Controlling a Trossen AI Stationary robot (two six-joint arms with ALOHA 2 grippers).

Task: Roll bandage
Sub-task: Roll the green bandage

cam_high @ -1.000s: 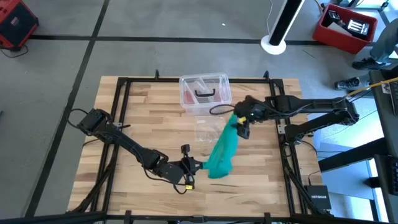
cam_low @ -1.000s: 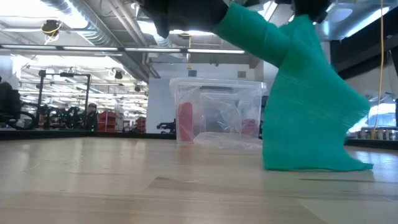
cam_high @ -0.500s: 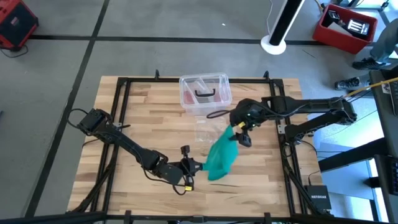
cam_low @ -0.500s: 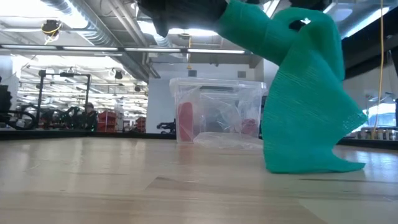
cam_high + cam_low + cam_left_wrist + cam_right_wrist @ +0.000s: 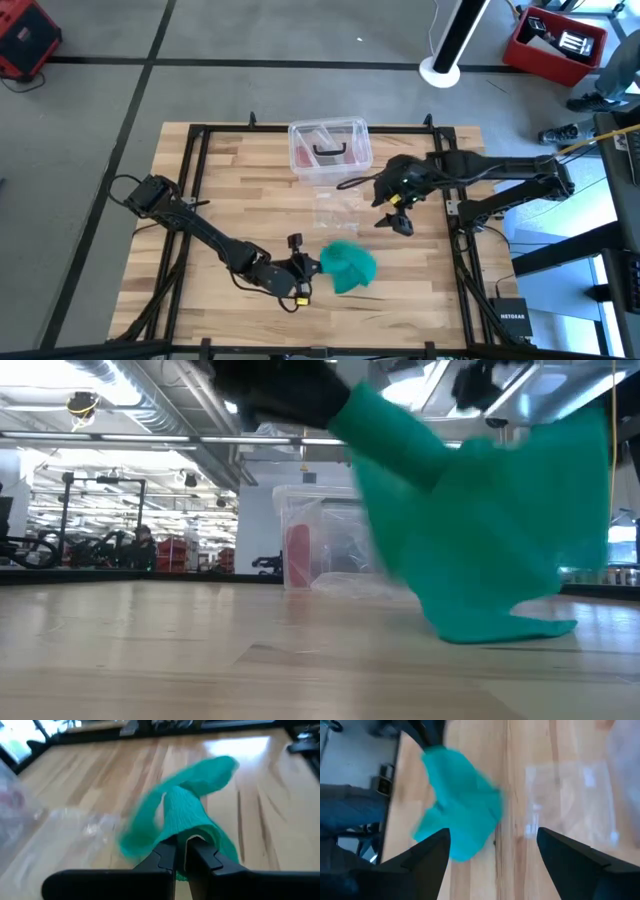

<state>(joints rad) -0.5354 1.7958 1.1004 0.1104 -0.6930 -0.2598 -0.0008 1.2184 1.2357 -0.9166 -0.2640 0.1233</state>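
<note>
Your left end effector (image 5: pixel 312 266) is clamped on 1 end of the bandage (image 5: pixel 350 266), hanging and swinging from its tips, nearer than the right end effector (image 5: pixel 392 213), which hangs spread and empty above it.

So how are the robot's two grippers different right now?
The left gripper has its jaws shut on the green bandage, low near the table's front; the right gripper has jaws wide open and holds nothing. The left gripper touches the bandage, while the right gripper hangs apart from it, nearer the clear plastic box. Both are dark, two-fingered.
</note>
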